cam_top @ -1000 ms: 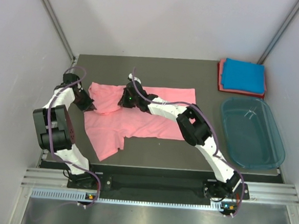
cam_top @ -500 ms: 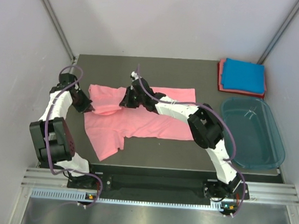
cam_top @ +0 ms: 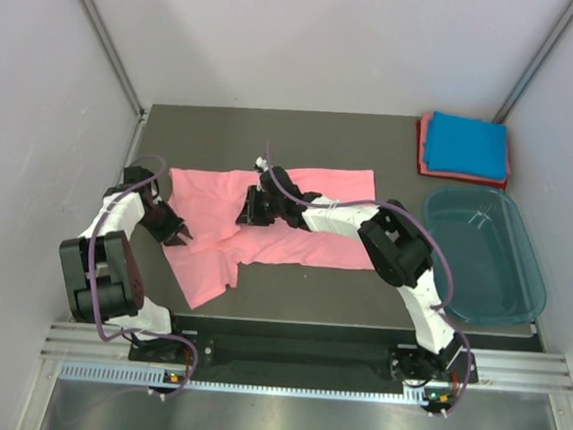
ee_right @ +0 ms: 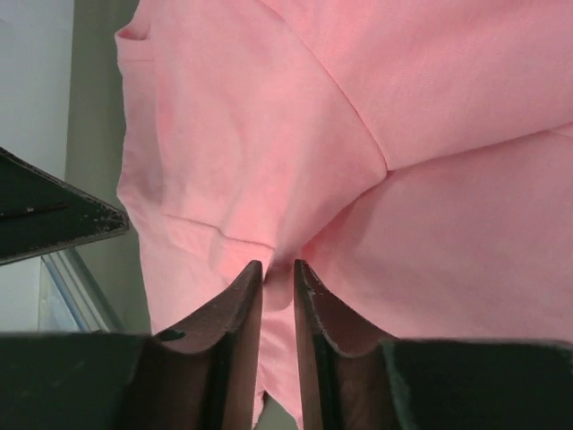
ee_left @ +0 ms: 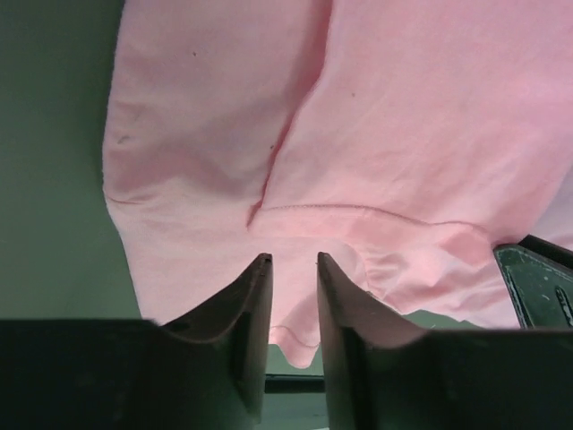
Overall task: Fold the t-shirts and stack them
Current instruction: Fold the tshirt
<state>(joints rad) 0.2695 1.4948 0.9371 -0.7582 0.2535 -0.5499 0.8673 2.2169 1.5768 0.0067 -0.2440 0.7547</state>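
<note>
A pink shirt (cam_top: 305, 231) lies spread and creased across the middle of the grey surface (cam_top: 302, 137). The left tool (cam_top: 180, 233) sits at its left edge, fingers slightly apart and holding nothing. The right tool (cam_top: 248, 213) is down on the shirt's middle, its fingers slightly apart and opening. In the upper right, a folded blue shirt (cam_top: 466, 145) rests on a folded red shirt (cam_top: 422, 151), just above a teal tub (cam_top: 480, 253).
</note>
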